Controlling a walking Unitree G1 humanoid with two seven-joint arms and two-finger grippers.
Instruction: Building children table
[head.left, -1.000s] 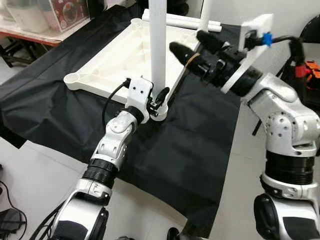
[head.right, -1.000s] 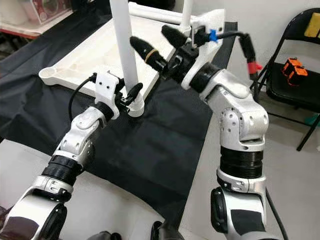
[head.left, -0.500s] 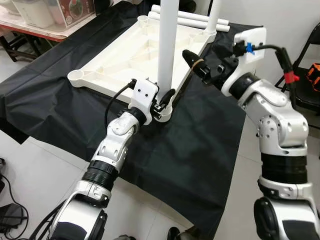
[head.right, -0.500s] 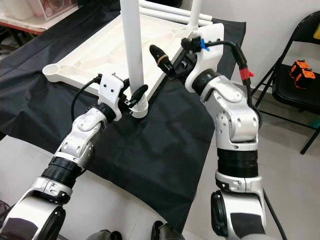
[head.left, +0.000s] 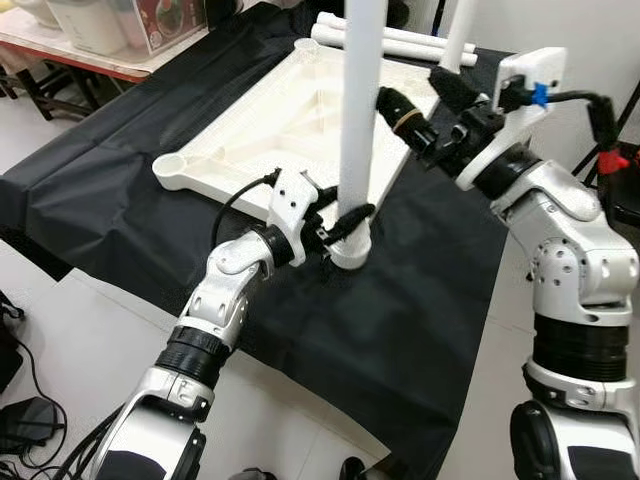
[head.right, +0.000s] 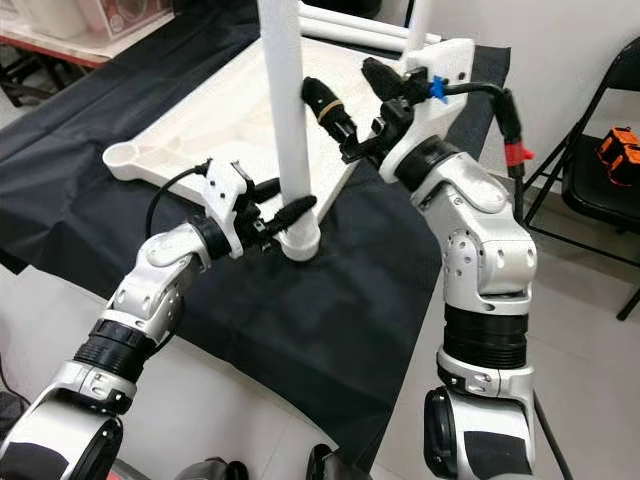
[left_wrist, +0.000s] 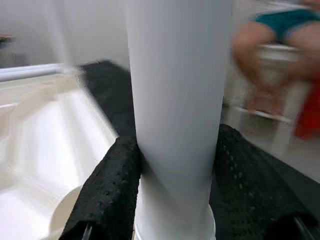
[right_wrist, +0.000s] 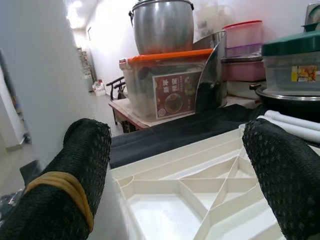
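Observation:
The white table top (head.left: 262, 130) lies upside down on a black cloth (head.left: 400, 320). One white leg (head.left: 360, 110) stands upright in its near right corner socket. My left gripper (head.left: 341, 213) is shut on the leg (left_wrist: 177, 100) just above the socket, one black finger (left_wrist: 107, 190) on each side. My right gripper (head.left: 425, 95) is open higher up, just right of the same leg, its fingertips (right_wrist: 75, 165) wide apart and touching nothing. A second leg (head.left: 460, 30) stands at the far right corner. The near left socket (head.left: 170, 170) holds nothing.
Spare white legs (head.left: 400, 38) lie on the cloth behind the table top. A low table with boxes and pots (head.left: 100, 30) stands at the back left. A black folding chair (head.right: 615, 120) is on the right. A seated person (left_wrist: 280, 30) shows blurred beyond the leg.
The camera has shifted. My left gripper stays shut on the leg's base. My right gripper drew back a little, then came close beside the leg again, open throughout.

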